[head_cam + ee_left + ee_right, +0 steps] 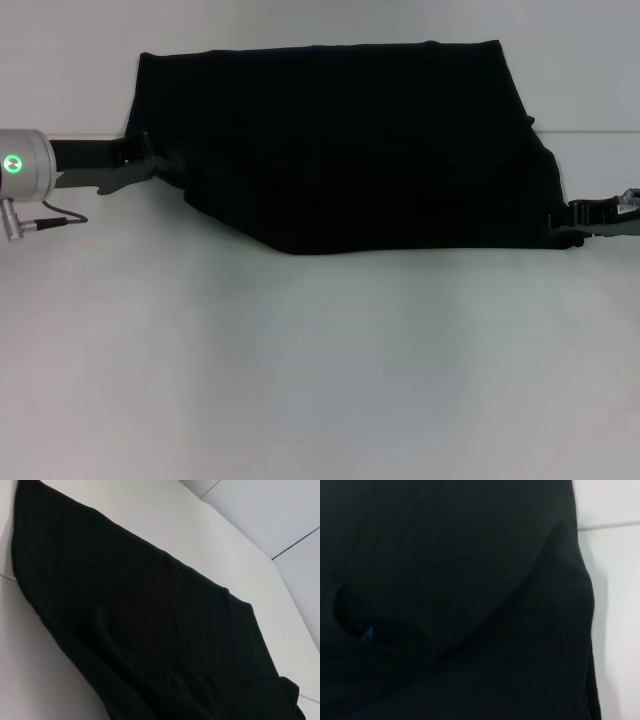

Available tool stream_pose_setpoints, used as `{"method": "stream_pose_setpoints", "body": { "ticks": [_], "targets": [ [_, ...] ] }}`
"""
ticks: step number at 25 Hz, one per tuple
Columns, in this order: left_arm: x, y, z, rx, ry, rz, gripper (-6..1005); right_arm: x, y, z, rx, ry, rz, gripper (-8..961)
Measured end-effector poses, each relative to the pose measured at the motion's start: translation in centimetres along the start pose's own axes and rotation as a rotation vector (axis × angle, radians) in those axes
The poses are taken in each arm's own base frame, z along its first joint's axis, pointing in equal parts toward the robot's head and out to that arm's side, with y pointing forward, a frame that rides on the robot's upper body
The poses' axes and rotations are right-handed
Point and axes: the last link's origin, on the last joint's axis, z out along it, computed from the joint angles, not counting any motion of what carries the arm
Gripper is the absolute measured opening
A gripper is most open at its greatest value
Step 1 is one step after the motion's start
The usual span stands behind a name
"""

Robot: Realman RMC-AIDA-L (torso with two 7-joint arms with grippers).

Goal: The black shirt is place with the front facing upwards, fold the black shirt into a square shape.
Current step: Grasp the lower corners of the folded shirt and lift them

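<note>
The black shirt (350, 140) lies across the far half of the white table (320, 380), doubled over so only plain black cloth shows. Its near edge slants from the left side down to the right. My left gripper (158, 168) reaches in from the left and is shut on the shirt's left edge. At the right, my right gripper (562, 226) is closing on the shirt's lower right corner. The left wrist view shows the shirt (150, 630) draped with soft folds. In the right wrist view the shirt (470, 580) fills the picture, with a small blue neck label (366, 632) peeking from a fold.
White table surface stretches from the shirt to the near edge. A seam line in the table (590, 131) runs behind the shirt. My left arm's silver wrist with a green light (20, 165) sits at the left edge.
</note>
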Motion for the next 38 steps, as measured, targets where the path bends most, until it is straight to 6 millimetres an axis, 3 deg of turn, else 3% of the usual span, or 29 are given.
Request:
{"method": "stream_pose_setpoints", "body": {
  "ticks": [2, 13, 16, 21, 27, 38],
  "targets": [
    [0.0, 0.0, 0.0, -0.002, 0.002, -0.003, 18, 0.0, 0.0, 0.0, 0.001, 0.001, -0.001, 574],
    [-0.2, 0.1, 0.0, -0.009, -0.004, -0.005, 22, -0.1, -0.9, -0.4, 0.034, -0.001, 0.0, 333],
    [-0.2, 0.2, 0.0, -0.013, -0.008, -0.003, 23, -0.1, -1.1, -0.5, 0.035, 0.001, 0.001, 98],
    [-0.4, 0.3, -0.5, -0.031, -0.044, 0.006, 25, 0.1, -2.1, -1.2, 0.036, 0.015, 0.014, 19],
    [-1.4, 0.1, -2.3, -0.077, -0.115, 0.022, 28, 0.9, -3.0, -3.2, -0.005, 0.06, 0.026, 19],
    [-5.2, -0.6, -7.5, -0.125, -0.431, 0.074, 32, 6.2, -5.5, -9.4, -0.088, 0.278, 0.051, 19]
  ]
}}
